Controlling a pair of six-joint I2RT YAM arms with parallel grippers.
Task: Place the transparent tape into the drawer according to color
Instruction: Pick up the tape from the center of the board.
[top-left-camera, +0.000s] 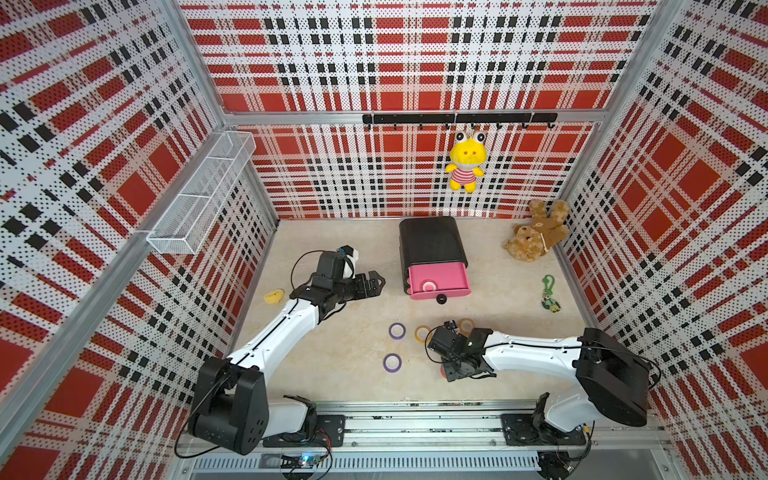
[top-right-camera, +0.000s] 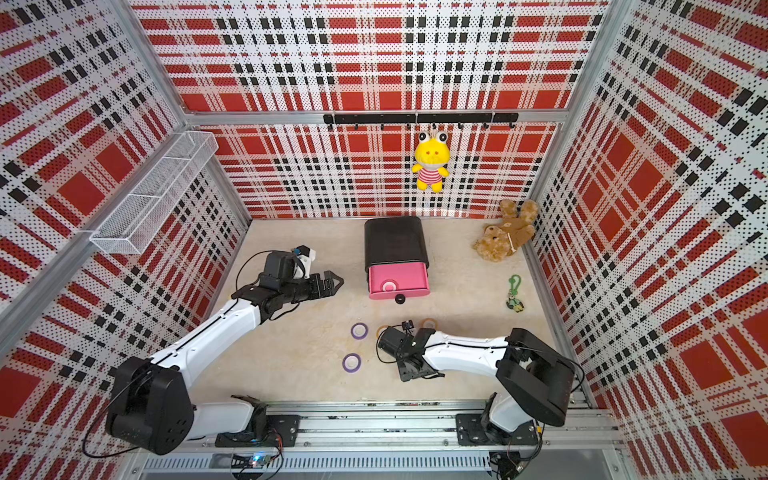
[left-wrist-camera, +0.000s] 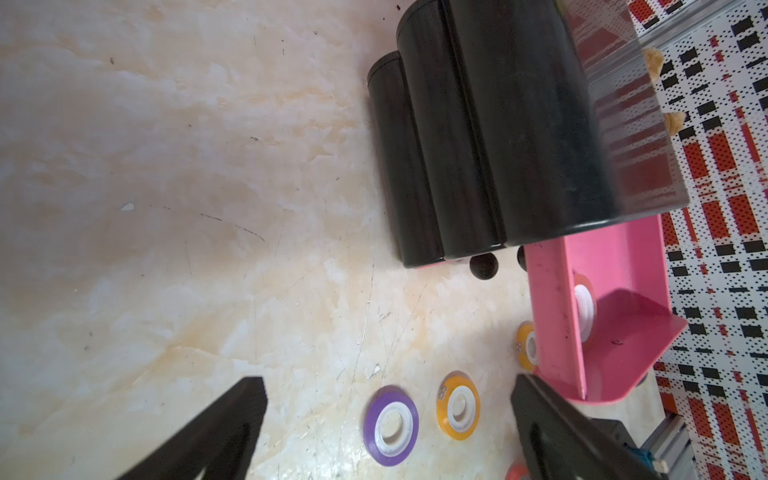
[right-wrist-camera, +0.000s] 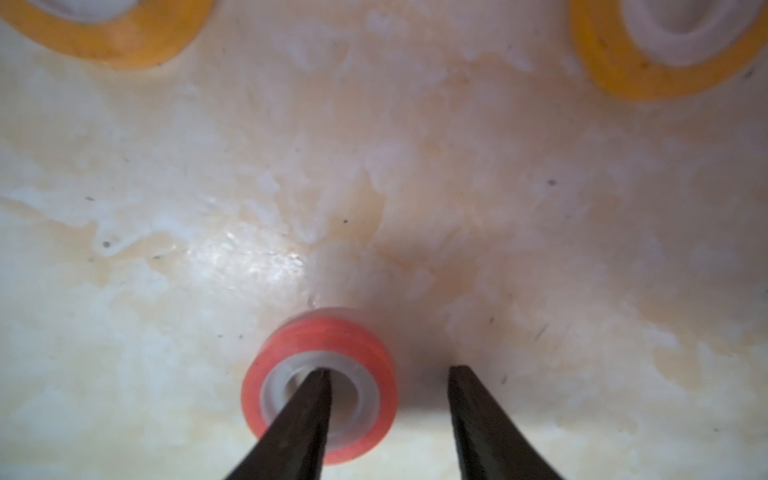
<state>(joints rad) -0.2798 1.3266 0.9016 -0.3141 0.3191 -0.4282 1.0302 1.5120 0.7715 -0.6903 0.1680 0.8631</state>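
We look down on a cream, marble-patterned tabletop (top-left-camera: 340, 374). At upper centre stands a black drawer unit (top-left-camera: 432, 241), its pink drawer (top-left-camera: 451, 276) pulled out toward the bottom of the frame. A brown teddy bear (top-left-camera: 536, 232) sprawls in the upper right corner, a green keychain (top-left-camera: 549, 293) below it. A small yellow toy (top-left-camera: 274, 296) lies at the left edge. Mid-frame, the upper purple roll (top-left-camera: 397, 331) sits above the lower purple roll (top-left-camera: 392, 363). To their right lie the near orange roll (top-left-camera: 422, 333) and the far orange roll (top-left-camera: 466, 324). A red roll (right-wrist-camera: 332, 332) rests on the surface at lower centre of the right wrist view.
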